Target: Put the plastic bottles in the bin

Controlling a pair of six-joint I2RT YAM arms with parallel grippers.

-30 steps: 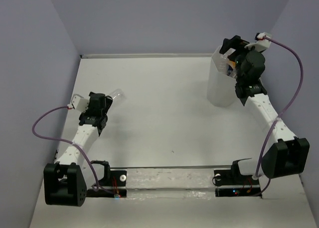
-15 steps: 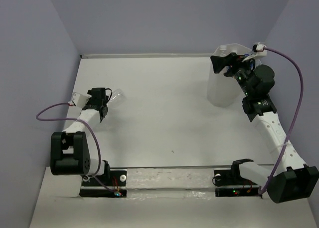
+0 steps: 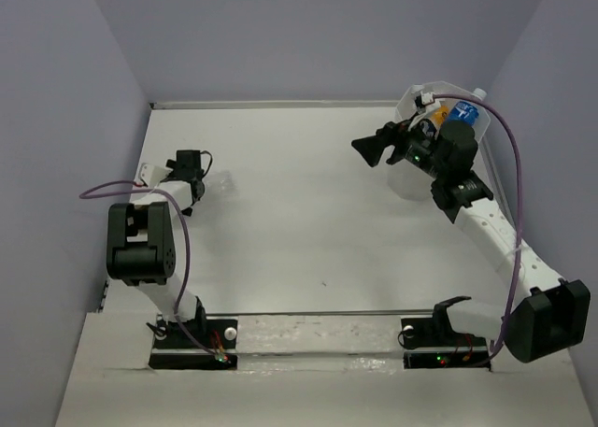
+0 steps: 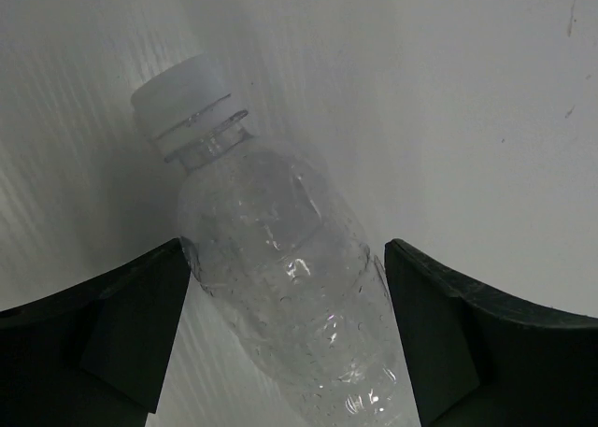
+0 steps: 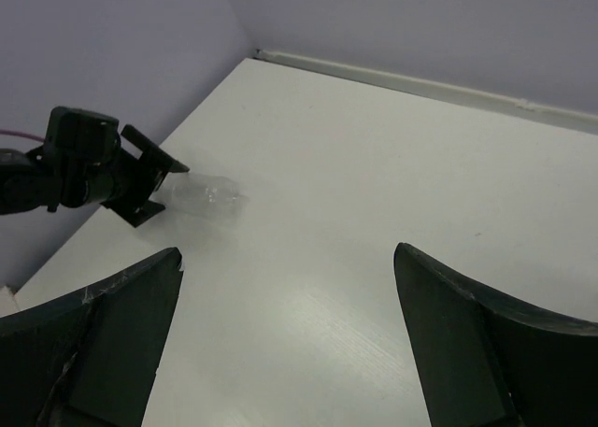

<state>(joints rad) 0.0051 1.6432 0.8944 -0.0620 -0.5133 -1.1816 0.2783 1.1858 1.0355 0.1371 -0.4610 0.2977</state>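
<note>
A white table is enclosed by lilac walls. A clear, white-capped bottle is flanked by the left gripper's jaws; whether it is clamped cannot be told. The right gripper is held wide, empty.

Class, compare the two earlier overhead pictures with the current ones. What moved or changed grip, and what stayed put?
The right pincer, open and empty, swung from above the bin out leftward over the table. The left arm folded upward, the left pincer staying astride the lying clear bottle; whether it grips yet is unclear. The bottle turned slightly; the bin stayed put.
</note>
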